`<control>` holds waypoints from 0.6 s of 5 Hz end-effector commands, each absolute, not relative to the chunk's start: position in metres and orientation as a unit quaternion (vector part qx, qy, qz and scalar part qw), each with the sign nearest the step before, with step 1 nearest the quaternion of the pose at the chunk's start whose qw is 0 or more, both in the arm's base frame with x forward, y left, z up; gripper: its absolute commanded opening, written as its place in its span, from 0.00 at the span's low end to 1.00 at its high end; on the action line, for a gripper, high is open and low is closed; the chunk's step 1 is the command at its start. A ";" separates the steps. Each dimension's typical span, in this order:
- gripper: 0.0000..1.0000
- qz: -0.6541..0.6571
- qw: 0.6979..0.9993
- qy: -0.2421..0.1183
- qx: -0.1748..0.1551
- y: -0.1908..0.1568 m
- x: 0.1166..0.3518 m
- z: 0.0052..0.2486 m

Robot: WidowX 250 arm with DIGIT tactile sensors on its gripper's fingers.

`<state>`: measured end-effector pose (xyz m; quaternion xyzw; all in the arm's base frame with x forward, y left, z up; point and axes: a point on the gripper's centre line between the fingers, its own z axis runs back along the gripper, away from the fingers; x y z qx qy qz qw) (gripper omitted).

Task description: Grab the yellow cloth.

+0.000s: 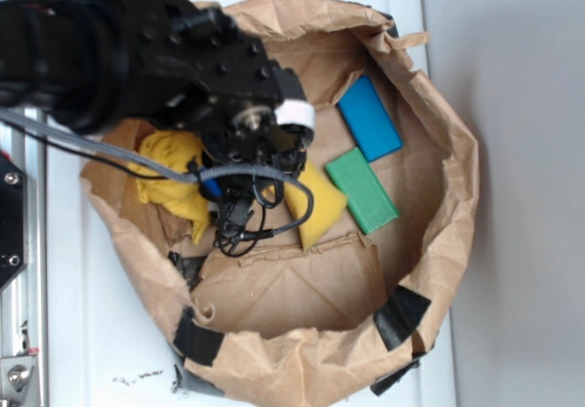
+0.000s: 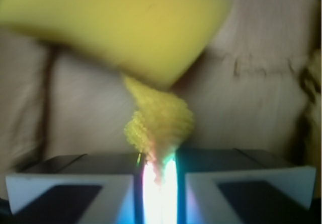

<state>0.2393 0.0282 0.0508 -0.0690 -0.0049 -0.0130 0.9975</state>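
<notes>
The yellow cloth (image 1: 169,180) lies crumpled at the left inside the brown paper bag (image 1: 430,242). In the wrist view a fuzzy tuft of the cloth (image 2: 158,123) runs down into the narrow gap between my jaws. My gripper (image 2: 160,159) is shut on that tuft. From outside, the gripper (image 1: 210,187) sits at the cloth's right edge, mostly hidden under the black arm. A smooth yellow wedge sponge (image 1: 315,201) lies just right of the gripper and fills the top of the wrist view as the sponge (image 2: 115,27).
A blue block (image 1: 369,117) and a green block (image 1: 363,190) lie at the right of the bag. The bag's rolled walls ring everything, patched with black tape (image 1: 399,315). A cable loop (image 1: 260,210) hangs from the arm.
</notes>
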 end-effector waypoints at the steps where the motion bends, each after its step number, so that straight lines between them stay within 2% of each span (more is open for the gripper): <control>1: 0.00 0.075 0.995 -0.040 -0.045 0.030 0.251 0.167; 2: 0.00 0.083 0.994 -0.053 -0.051 0.030 0.249 0.185; 3: 0.00 0.091 0.990 -0.097 -0.047 0.029 0.244 0.188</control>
